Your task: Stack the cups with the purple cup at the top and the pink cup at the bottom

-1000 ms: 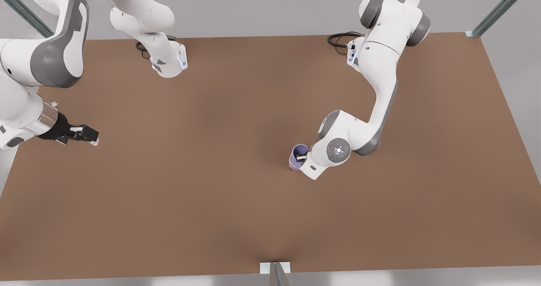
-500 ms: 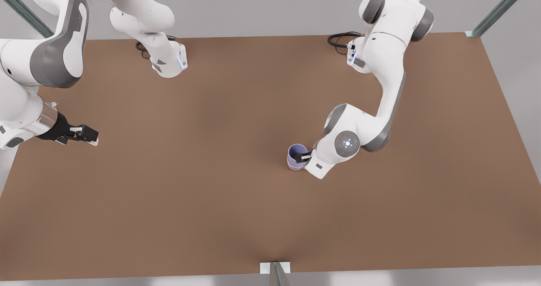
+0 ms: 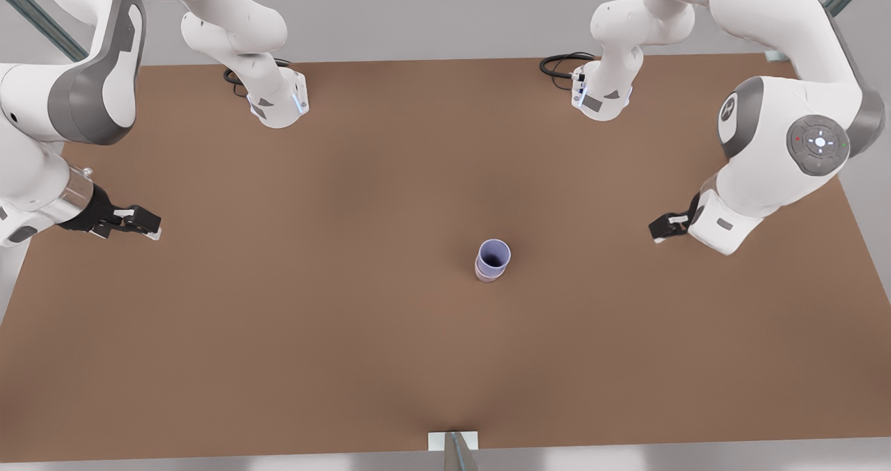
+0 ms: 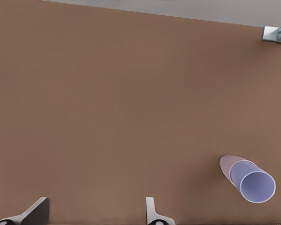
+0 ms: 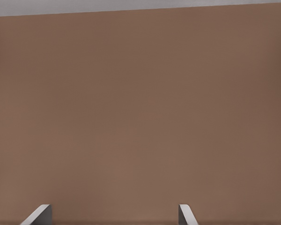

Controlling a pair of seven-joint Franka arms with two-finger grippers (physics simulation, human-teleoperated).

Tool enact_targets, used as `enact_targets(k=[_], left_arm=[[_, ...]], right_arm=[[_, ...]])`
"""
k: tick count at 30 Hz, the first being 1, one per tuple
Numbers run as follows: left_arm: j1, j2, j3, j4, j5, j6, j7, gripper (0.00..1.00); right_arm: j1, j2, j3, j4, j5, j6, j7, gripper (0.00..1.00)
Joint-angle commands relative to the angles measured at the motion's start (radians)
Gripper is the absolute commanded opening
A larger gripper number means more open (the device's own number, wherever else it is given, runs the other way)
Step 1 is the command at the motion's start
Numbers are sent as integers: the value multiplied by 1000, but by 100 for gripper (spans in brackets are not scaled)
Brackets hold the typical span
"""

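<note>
Here's the picture: the small lavender purple cup (image 3: 493, 254) sits nested inside the dusty pink-mauve cup (image 3: 487, 275), and only a pink band shows beneath it. The pair stands upright on the brown desk (image 3: 313, 332), a little towards the front view's right of centre, with the mouth facing up.

My left tool (image 3: 661, 229) hangs off to the front view's right of the stack, well apart from it, fingers apart and holding nothing. From its wrist camera I catch the purple cup (image 4: 256, 186) and the pink cup (image 4: 227, 164) off to one side of my spread fingers.

My right tool (image 3: 147, 226) waits far over at the front view's left edge, fingers apart too, with bare desk ahead of it.

The left tool is clearly the nearer one, and the stack's long axis runs vertical. I'd call the order right and the job done. Any correction would mean coming down from above with the left.
</note>
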Motion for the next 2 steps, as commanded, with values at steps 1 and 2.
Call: enact_targets(k=[1,2], left_arm=[[12,-5,-17,-5,42,-32,331,100],[12,-5,-17,-12,42,-29,328,100]], right_arm=[[0,-1,0,0,1,0,-2,100],[0,-1,0,0,1,0,-2,100]])
